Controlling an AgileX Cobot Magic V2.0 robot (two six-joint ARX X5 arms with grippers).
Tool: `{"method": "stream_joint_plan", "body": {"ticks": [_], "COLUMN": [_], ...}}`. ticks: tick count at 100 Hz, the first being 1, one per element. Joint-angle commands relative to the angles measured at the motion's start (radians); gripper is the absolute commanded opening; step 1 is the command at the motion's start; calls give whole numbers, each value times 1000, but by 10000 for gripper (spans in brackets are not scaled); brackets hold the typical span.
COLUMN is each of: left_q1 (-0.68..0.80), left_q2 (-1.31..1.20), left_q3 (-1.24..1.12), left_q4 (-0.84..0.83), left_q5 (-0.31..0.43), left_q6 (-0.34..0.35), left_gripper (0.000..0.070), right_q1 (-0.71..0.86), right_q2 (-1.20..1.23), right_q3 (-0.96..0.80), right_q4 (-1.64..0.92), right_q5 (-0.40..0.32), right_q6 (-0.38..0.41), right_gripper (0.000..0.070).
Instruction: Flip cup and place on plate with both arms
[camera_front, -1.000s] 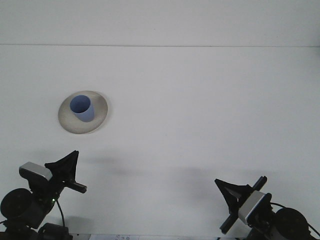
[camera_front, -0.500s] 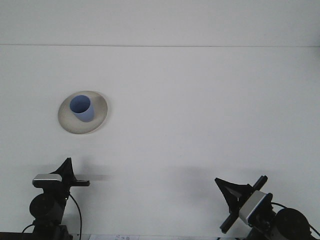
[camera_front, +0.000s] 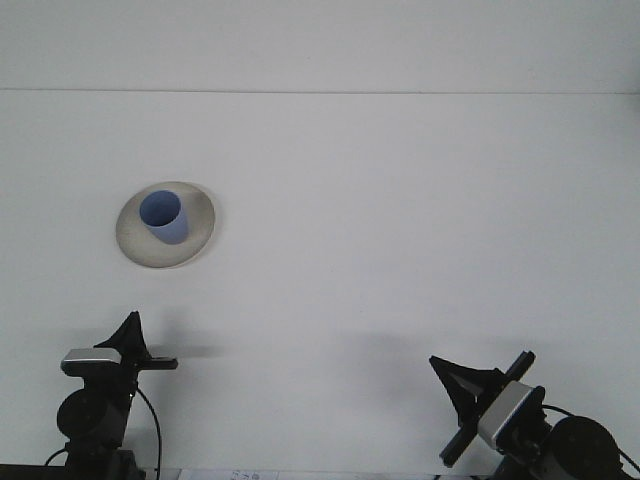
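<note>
Blue cup (camera_front: 163, 217) stands upright, mouth up, on plate (camera_front: 196, 216).

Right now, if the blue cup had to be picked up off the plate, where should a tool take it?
Grip the blue cup across its side wall near the rim, coming from above: it stands open end up on the plate, walls clear all round.
</note>
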Motion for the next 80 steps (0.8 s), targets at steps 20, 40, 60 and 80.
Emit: {"method": "stream_joint_plan", "body": {"ticks": [20, 40, 60, 80], "left_q1": [1, 1, 1, 1], "left_q2": [-1, -1, -1, -1], "left_q3": [-19, -19, -19, -19], "left_q4": [10, 10, 10, 10], "left_q5": [1, 1, 1, 1], "left_q6": [-4, -4, -4, -4], "left_gripper": [15, 15, 15, 15], "right_q1": [9, 6, -185, -542], "right_q2": [-2, -2, -3, -64], "right_q3": [2, 2, 0, -154], "right_q4": [13, 14, 15, 200], "right_q5": [3, 41, 16, -76], "right_q6": [10, -123, -143, -116], "right_gripper": [6, 6, 6, 6]}}
